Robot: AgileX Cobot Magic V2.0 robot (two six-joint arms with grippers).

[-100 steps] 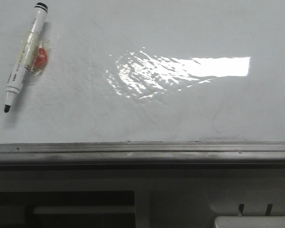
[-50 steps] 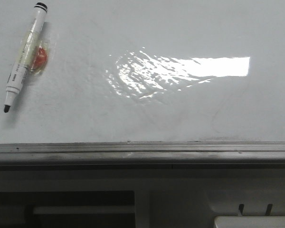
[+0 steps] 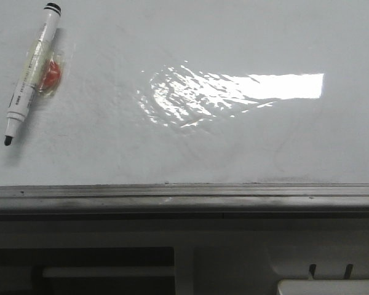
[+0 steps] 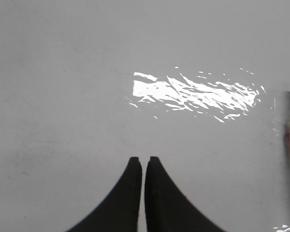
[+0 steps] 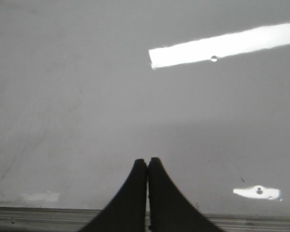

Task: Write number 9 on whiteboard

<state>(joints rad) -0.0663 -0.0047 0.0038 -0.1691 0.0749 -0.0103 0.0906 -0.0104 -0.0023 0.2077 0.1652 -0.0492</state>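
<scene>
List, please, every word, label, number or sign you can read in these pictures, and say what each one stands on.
Nothing can be quoted.
Marker: dark print runs along its white barrel in the front view, too small and blurred to read.
Whiteboard: only faint smudges and glare; no number 9 or other figure is written on it in any view.
Orange piece under clear tape beside the marker: no lettering visible.

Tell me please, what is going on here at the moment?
Nothing is being handled yet. The marker lies uncapped on the whiteboard at its far left, resting on a small clear packet with something red inside. The left gripper and the right gripper are both shut and empty, above the bare board. No number is visible on it, only faint smudges and glare.
</scene>
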